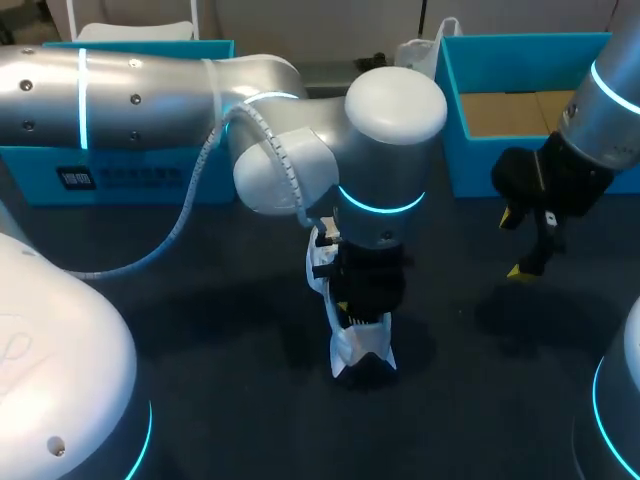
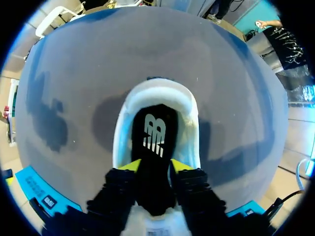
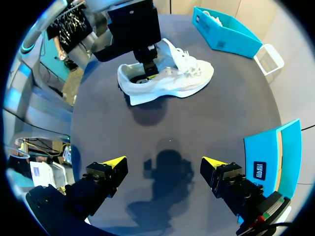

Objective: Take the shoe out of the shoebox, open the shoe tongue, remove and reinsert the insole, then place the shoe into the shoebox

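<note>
Head view: the left gripper (image 1: pixel 366 292) is plunged straight down into the white shoe (image 1: pixel 358 352) on the table. The shoebox (image 1: pixel 520 42) sits behind the right gripper (image 1: pixel 515 245).

Left wrist view: yellow tips pinch the black insole (image 2: pixel 153 130) from both sides, with the shoe's heel collar beyond the fingers.

Right wrist view: the right gripper hovers spread wide, nothing between its fingers (image 3: pixel 114 163), and the shoe lies well ahead.

Silver arms (image 1: pixel 150 90) w/ cyan light rings, black fingers (image 3: pixel 104 176) (yellow tips)

The head view looks down on the table (image 1: pixel 220 340) from above and behind. The left wrist view hangs close over the white sneaker (image 2: pixel 157 93); the right wrist view sees it from farther off.
</note>
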`<state>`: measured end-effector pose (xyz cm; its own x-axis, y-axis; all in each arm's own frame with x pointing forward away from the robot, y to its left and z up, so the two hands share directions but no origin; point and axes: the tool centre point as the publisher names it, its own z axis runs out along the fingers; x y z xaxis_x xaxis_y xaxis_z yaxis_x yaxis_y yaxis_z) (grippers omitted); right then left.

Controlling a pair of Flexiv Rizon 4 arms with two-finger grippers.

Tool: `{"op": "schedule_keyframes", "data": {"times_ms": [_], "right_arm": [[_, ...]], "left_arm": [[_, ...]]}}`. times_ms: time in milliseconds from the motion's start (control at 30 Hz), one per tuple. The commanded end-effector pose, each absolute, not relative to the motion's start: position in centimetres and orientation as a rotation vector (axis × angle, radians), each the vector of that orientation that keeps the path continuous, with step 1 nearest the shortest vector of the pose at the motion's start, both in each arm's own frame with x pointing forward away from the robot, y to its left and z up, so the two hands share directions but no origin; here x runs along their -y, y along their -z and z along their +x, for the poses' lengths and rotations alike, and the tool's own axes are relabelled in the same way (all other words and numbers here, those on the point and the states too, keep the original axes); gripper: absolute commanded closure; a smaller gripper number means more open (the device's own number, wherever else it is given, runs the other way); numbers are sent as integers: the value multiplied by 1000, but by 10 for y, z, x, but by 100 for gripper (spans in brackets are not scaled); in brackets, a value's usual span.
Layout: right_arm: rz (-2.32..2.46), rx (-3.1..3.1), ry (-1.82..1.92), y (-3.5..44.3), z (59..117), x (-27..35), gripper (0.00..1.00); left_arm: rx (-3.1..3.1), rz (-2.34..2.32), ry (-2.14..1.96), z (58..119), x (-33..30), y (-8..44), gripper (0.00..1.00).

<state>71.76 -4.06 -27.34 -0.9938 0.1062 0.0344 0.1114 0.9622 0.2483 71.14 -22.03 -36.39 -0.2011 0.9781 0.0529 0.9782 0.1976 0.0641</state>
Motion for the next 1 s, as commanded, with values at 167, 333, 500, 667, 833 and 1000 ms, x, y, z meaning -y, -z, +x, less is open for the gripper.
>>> {"op": "schedule_keyframes", "data": {"times_ms": [167,333,500,667,833,1000], "right_arm": [[-173,3092,390,274,717,40,0],[-173,3092,390,274,717,40,0],[-173,3092,390,274,717,40,0],[-173,3092,390,274,717,40,0],[-173,3092,390,274,717,40,0],[-173,3092,390,274,717,40,0]], "left_arm": [[2471,-1959,153,712,215,363,0],[2479,-1943,145,709,212,363,0],[2493,-1919,113,712,210,360,0],[2483,-1923,77,715,209,356,0],[2462,-1935,30,721,209,351,0],[2405,-1981,-39,716,211,349,0]]}}
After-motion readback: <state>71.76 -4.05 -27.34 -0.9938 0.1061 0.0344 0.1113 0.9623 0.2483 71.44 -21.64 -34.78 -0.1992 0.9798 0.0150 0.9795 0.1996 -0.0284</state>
